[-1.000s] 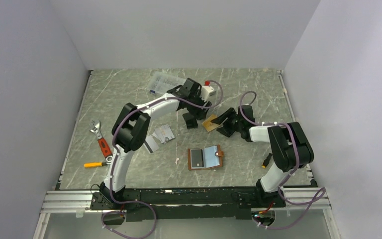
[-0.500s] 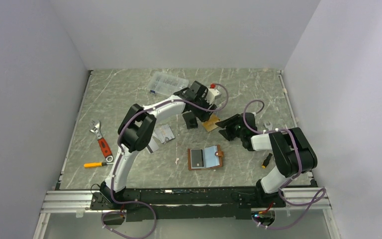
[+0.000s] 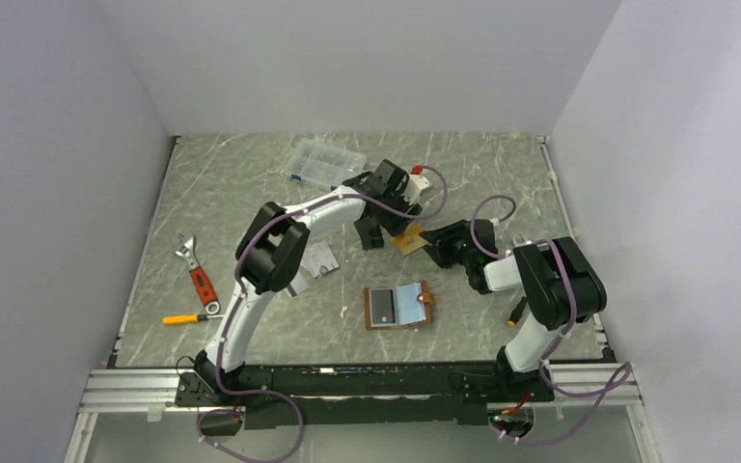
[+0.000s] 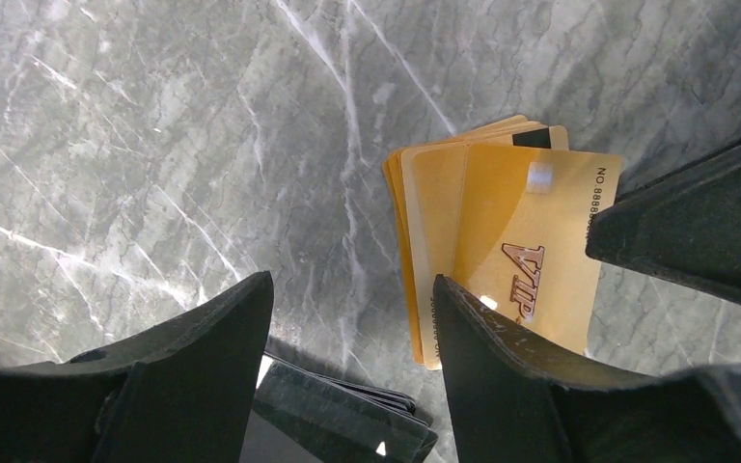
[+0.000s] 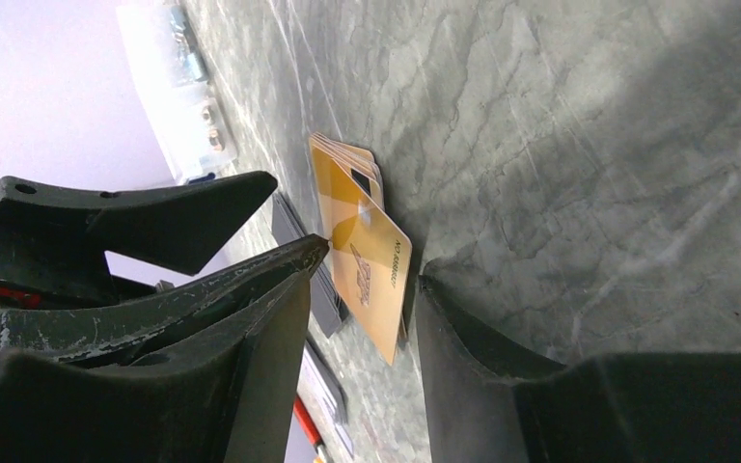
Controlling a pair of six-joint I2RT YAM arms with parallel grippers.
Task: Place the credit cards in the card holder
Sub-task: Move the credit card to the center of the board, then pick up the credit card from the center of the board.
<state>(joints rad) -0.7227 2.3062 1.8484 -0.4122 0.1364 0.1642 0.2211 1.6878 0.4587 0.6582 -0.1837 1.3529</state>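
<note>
A stack of orange credit cards [image 3: 408,239] lies on the marble table. Its top card reads VIP in the left wrist view [image 4: 531,241]. My left gripper [image 3: 389,224] is open and empty just left of the stack [image 4: 352,289]. My right gripper [image 3: 431,243] is closing at the stack's right side. In its wrist view the jaws [image 5: 374,265] straddle the raised corner of the top card [image 5: 367,241], closing on it. Silver-grey cards [image 3: 318,258] lie further left. The brown card holder [image 3: 398,306] lies open nearer the arm bases, silvery sleeves up.
A small flat black rectangle [image 3: 369,231] lies beside the orange cards, under my left gripper [image 4: 347,424]. A clear compartment box [image 3: 325,162] sits at the back. A wrench [image 3: 193,265] and a screwdriver [image 3: 185,318] lie at the left. A small yellow-black item [image 3: 518,311] lies at the right.
My left gripper has moved slightly, toward the orange cards. My right arm has shifted while its gripper stays at the cards' right edge. The cards and holder have not moved.
</note>
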